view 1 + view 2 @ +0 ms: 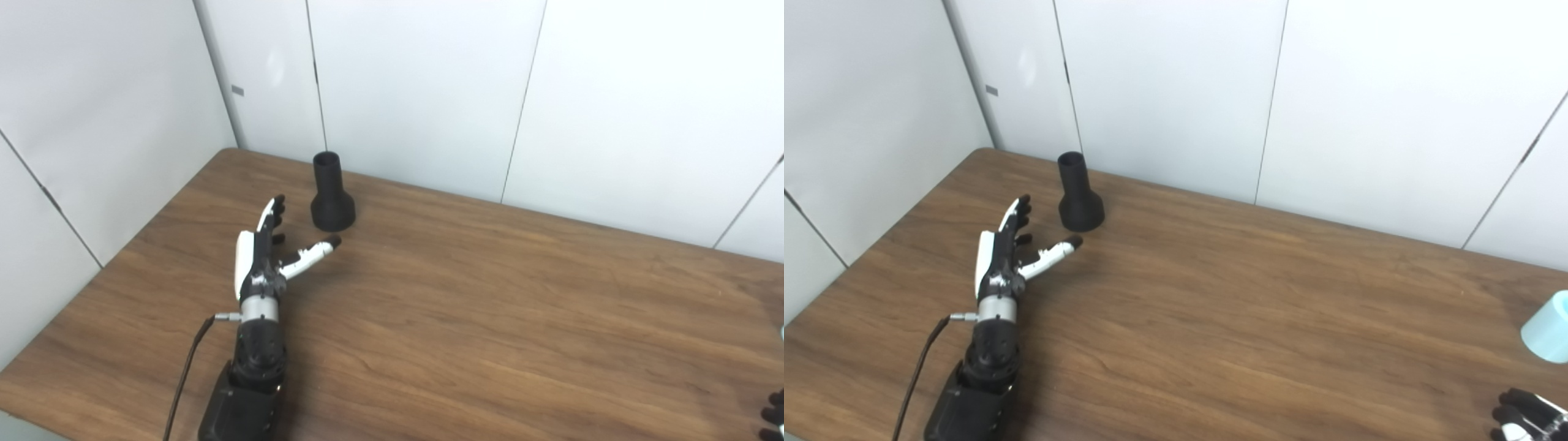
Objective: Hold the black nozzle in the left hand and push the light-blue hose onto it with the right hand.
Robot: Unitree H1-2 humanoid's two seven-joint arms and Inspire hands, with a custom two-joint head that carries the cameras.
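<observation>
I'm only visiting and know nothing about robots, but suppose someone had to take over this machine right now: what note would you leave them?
Left hand: open, holding nothing, fingers apart, over the table just short of the black nozzle.
Right hand: only its fingertips show at the bottom right corner; open or shut cannot be told.
Black nozzle: upright on its wide base near the far left corner, untouched.
Light-blue hose: only one end shows at the table's right edge, apart from the right hand.
Done: nothing picked up.
Left: grasp the nozzle with the left hand, take the hose with the right, push it onto the nozzle.
</observation>
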